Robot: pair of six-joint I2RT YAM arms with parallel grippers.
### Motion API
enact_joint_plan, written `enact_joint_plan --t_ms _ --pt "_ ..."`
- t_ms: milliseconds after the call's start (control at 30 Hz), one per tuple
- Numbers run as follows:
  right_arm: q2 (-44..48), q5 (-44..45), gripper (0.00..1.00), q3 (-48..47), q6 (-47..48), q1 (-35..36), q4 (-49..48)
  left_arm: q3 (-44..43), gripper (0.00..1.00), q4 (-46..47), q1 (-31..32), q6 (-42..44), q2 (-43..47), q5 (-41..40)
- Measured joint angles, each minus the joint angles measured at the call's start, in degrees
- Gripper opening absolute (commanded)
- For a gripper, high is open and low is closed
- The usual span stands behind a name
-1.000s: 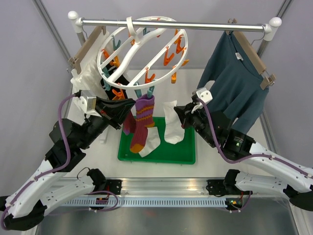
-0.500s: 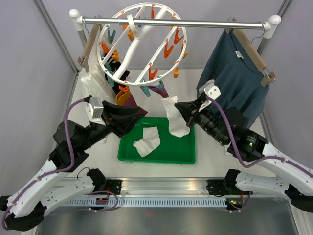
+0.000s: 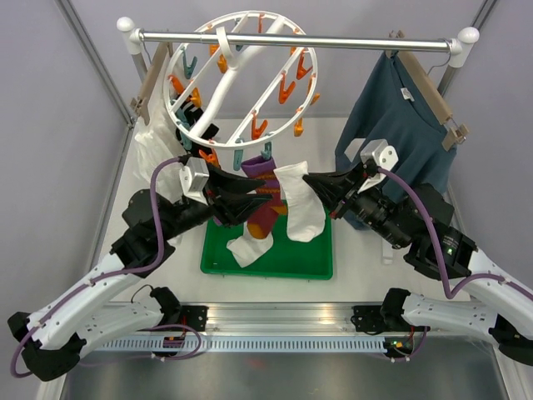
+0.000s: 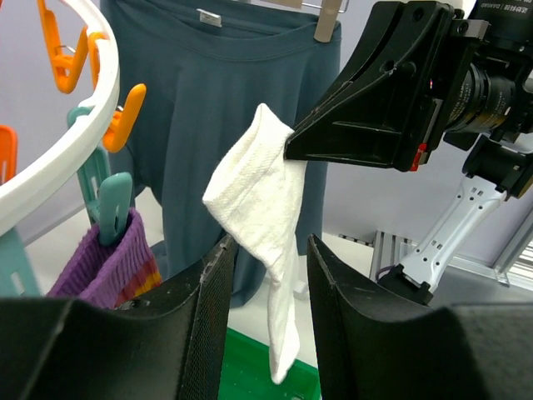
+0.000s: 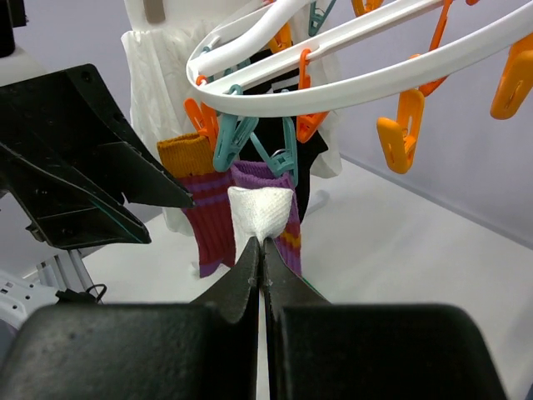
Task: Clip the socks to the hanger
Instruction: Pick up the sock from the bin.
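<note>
Reaching in low from the right, right arm (image 3: 400,221) stretches toward centre; its jaws are pressed together, clamped on the cuff of a white sock (image 3: 301,208); sock is ribbed knit and hangs limp, toe down, above the green tray (image 3: 312,260); left arm (image 3: 158,225) angles in from the left, elbow bent; its black wedge-shaped jaws stand apart with nothing gripped; tips sit close by the white sock, contact hard to tell; hanger (image 3: 221,87) is a round white plastic ring, tilted, hooked on the metal rail (image 3: 333,39), orange and teal clips dangling; striped socks (image 5: 204,233), knit maroon-purple with orange bands, hang from teal clips at the ring's near rim, just beside the held sock; second white sock (image 3: 250,246) lies crumpled in the tray on the pale counter (image 3: 325,150); teal shirt (image 3: 400,133) hangs at right on a wooden hanger; white sheer garment (image 3: 154,142) at left, partly behind the ring; dark sock behind the striped ones mostly hidden; left arm covers the tray's left edge.
</note>
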State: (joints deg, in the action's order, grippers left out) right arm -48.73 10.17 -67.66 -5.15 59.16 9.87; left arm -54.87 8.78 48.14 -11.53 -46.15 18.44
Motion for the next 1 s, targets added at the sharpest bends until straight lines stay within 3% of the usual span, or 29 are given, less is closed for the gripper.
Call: enact_joint_plan --t_ms 1000 --pt "-0.4 -4.5 0.0 -1.4 -2.1 0.0 -2.4 0.2 0.52 10.9 0.0 -5.6 -7.5 4.2"
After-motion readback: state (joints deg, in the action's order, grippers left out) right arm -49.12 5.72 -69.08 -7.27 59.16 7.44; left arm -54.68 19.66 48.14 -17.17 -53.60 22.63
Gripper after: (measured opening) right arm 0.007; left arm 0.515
